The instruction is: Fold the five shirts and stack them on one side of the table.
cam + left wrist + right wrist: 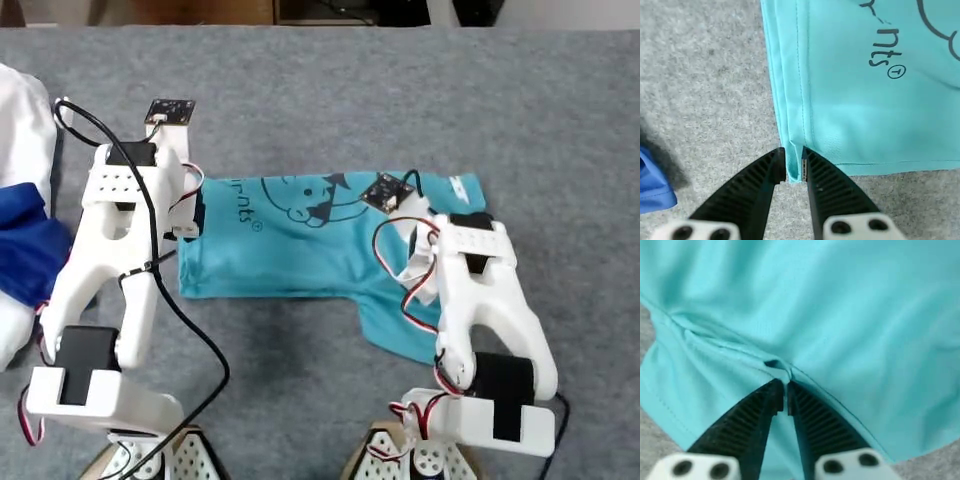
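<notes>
Two pincers are on the teal shirt (300, 250), which lies spread across the middle of the grey counter (330, 90), print up. The left pincer (793, 162) is pressed nearly together on the shirt's hem corner, the one nearer the arms' bases. A thin sliver of fabric sits between the tips (the grip looks shallow, right at the edge). The right pincer (786, 391) is pressed together on a raised seam ridge toward the shirt's opposite end. There a flap (400, 325) (a sleeve, most likely) juts out from the shirt toward the bases.

Step in hand, by my reading: a fold of this shirt, with two near-side points pinched. The shirt is not yet a compact packet, so more folds remain for it.

Next move calls for the left pincer to stay put while the right, low on the cloth, draws a little toward the bases to straighten it. The near edge can later go over the shirt toward its far edge and be laid so the edges line up. An uneven lift would skew the crease, and the left corner could slip out.

Edges and room: a broad band of grey counter lies between the shirt's far edge and the counter's rim, ample for the carry. Beyond the shirt's hem end, past the left arm, lie a blue cloth (25, 250) and a white cloth (20, 130). These are probably other shirts; whether they are folded I cannot tell. Both are well apart from the teal shirt.
</notes>
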{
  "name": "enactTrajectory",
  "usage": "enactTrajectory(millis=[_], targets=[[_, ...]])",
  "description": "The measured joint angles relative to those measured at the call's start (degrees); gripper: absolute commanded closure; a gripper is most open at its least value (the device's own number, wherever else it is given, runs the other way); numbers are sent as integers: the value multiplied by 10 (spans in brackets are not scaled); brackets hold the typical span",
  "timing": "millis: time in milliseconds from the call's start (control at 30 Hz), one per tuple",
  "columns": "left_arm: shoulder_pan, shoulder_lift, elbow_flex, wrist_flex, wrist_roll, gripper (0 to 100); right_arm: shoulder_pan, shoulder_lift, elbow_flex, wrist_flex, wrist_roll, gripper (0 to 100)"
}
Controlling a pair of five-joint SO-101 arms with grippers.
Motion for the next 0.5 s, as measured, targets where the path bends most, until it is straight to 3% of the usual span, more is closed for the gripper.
enactTrajectory(millis=[200,500], targets=[[0,0,0,0,0,933,0,-34,16,11,0,989],[0,0,0,0,0,933,0,-211,97,69,0,989]])
